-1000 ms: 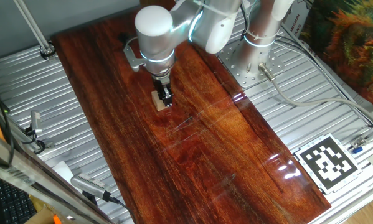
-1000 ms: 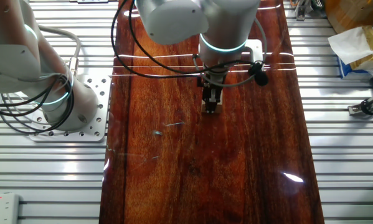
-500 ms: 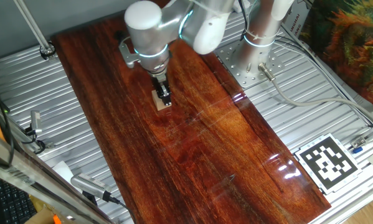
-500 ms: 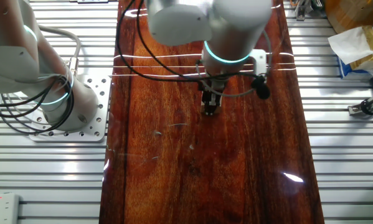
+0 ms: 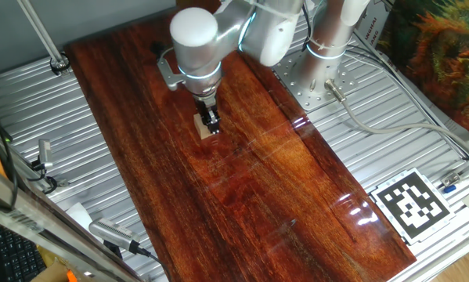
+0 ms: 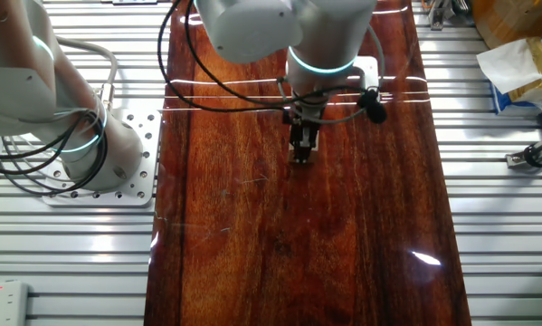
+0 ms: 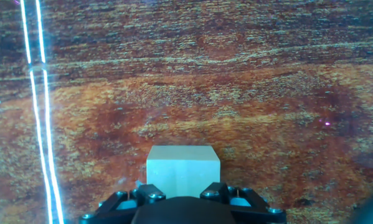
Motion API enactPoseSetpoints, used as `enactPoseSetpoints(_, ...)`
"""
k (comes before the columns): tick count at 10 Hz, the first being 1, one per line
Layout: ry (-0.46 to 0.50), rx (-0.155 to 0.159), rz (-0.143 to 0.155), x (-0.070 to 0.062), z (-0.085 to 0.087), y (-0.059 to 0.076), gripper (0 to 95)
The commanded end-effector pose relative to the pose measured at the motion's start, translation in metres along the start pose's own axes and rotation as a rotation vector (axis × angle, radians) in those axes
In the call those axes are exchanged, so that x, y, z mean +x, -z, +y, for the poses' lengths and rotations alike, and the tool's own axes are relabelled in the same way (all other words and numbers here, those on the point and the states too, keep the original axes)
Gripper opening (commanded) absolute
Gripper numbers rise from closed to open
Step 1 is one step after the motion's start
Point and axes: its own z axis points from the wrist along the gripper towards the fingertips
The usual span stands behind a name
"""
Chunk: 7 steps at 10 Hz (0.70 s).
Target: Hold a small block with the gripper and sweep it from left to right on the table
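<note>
I see the claw (image 5: 211,123) clamped on the small block (image 5: 206,128), which sits directly beneath its tip, touching the table (image 5: 281,180) about midway between the long edges and toward the far end, so my sweep simply drags it sideways.

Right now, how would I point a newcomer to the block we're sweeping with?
Find the long reddish-brown table lying on the ribbed grey metal surface. Follow the silver-and-white arm down to its black gripper near the board's far end. The block is the small pale wooden cube at the gripper's tip, the only light, loose thing on the dark wood.
</note>
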Motion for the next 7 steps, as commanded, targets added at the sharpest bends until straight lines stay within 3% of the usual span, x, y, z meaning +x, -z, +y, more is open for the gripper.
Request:
enactPoseSetpoints(1, -0.033, -0.077, -0.016, -0.0007, 0.0018, -0.0438, 0.0)
enactPoseSetpoints(2, -0.016, -0.017, -0.015, -0.0002, 0.0019, -0.0440, 0.0)
enactPoseSetpoints(5, -0.009, -0.022, 0.012, 0.0002, 0.0017, -0.0439, 0.0)
enactPoseSetpoints(6, -0.015, -0.037, 0.000, 0.0002, 0.0015, -0.0437, 0.0)
enactPoseSetpoints(7, -0.037, -0.087, -0.010, 0.0002, 0.0015, -0.0437, 0.0)
